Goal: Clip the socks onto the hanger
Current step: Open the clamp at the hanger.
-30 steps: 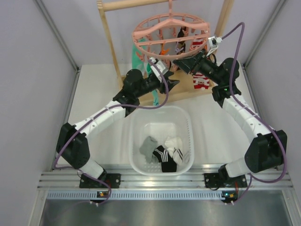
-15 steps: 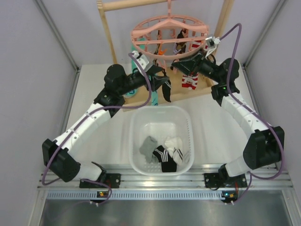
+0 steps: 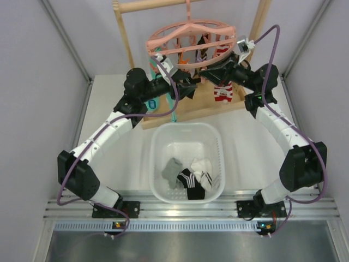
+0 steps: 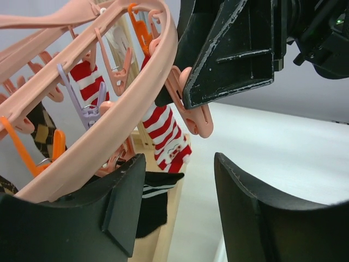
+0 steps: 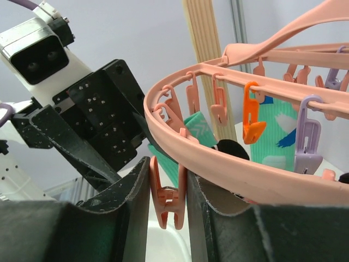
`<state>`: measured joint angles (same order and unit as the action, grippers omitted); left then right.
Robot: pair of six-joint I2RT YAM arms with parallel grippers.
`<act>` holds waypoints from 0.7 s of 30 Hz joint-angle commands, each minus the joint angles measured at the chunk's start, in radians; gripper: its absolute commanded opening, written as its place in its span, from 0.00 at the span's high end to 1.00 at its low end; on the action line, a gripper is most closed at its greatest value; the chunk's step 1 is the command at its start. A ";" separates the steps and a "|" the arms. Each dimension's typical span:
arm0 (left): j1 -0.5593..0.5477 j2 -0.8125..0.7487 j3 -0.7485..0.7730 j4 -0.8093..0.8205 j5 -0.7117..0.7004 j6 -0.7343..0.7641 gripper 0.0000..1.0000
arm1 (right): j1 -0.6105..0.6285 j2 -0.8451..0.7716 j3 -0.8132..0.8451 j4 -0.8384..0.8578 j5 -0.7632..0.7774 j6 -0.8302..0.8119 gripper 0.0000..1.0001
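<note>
One peg of the round pink plastic hanger is pinched by the right claw, the left claw is released, and small socks are left in the near-edge white basket.

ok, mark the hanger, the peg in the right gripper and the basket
hanger (image 5: 229, 170): right wrist view, outer ring.
peg (image 5: 166, 204): right wrist view, middle of its body.
basket (image 3: 185, 126): top view, far rim.

Black sock pt. hidden behind left hand finger; hanger cut off top & left.
</note>
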<state>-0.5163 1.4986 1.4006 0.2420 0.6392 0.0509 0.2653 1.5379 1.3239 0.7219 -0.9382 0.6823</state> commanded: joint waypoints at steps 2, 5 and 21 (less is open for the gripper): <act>-0.008 -0.026 -0.050 0.196 -0.010 -0.040 0.41 | 0.005 -0.039 0.003 0.057 0.050 -0.007 1.00; -0.037 -0.021 -0.072 0.224 -0.065 -0.020 0.41 | 0.009 -0.053 -0.009 0.040 0.078 -0.009 1.00; -0.151 0.083 -0.015 0.290 -0.283 0.001 0.40 | 0.023 -0.079 -0.034 0.060 0.095 0.002 1.00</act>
<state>-0.6426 1.5730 1.3342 0.4633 0.4442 0.0372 0.2749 1.5120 1.2873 0.7109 -0.8608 0.6842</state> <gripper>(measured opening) 0.598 0.279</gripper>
